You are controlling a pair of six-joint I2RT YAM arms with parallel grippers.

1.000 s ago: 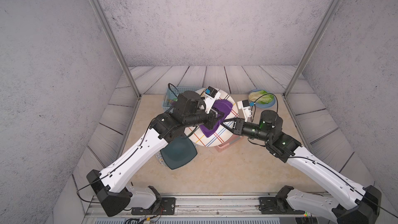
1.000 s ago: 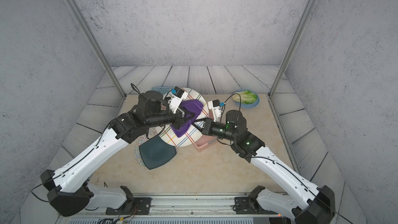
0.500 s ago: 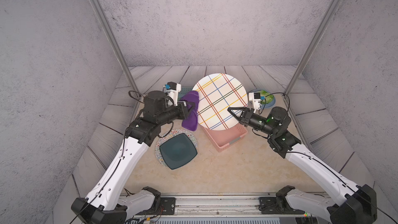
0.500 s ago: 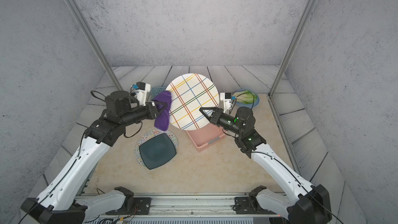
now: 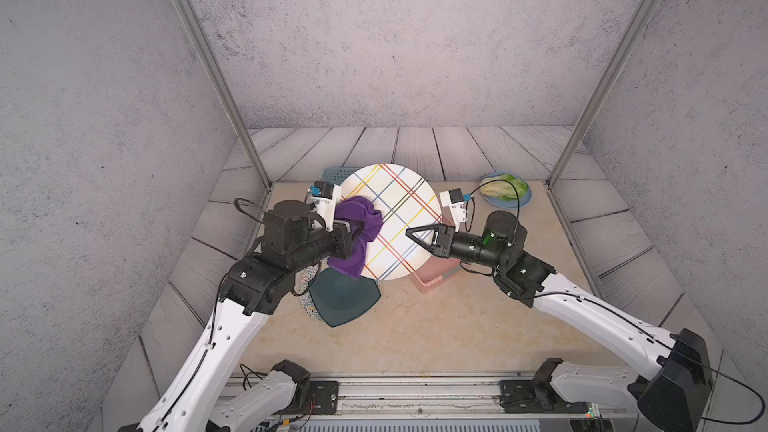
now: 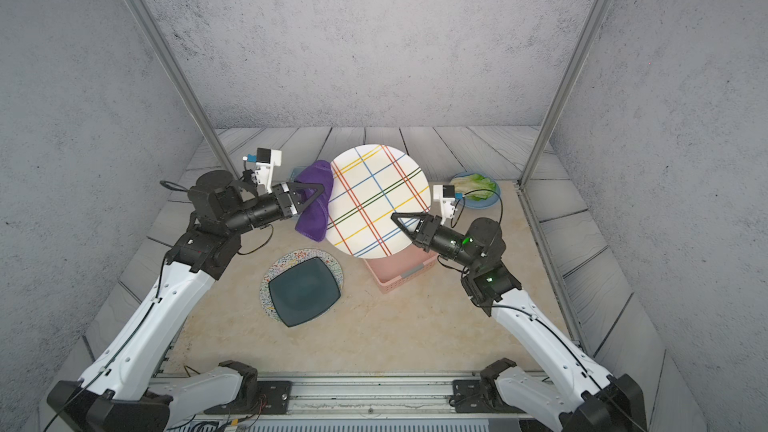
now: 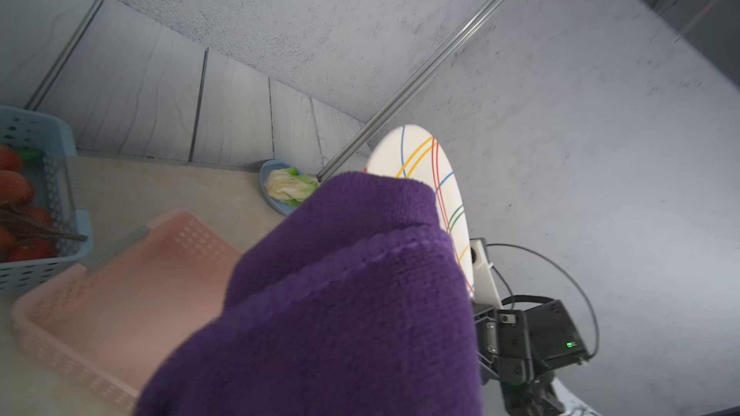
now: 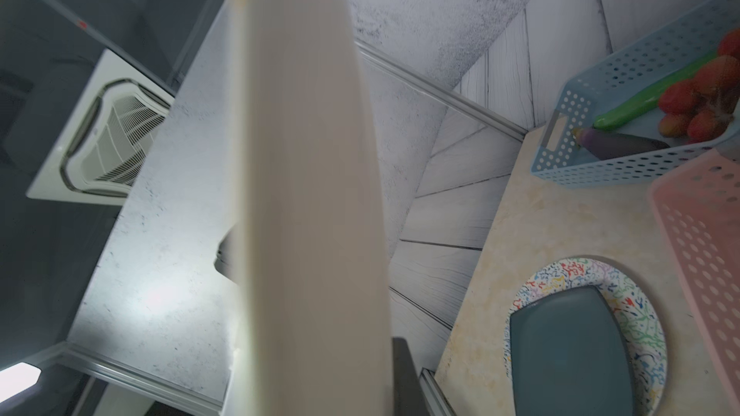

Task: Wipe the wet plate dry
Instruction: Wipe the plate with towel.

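Round white stripy plate (image 6: 378,197): likely stiff, wet, slippery, can break; hold its rim.
Right tool (image 6: 395,216): clamped on plate rim.
Left tool (image 6: 322,189): clamped on soft purple cloth (image 6: 311,218).

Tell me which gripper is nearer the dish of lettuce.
Right. The right gripper holds the striped plate by the edge toward the lettuce dish; the left gripper, holding the purple cloth, is at the plate's opposite edge.

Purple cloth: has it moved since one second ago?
Yes. The purple cloth, in the left claw, has shifted to the robot's left, away from the pink basket, from the middle of the striped plate towards its left edge.
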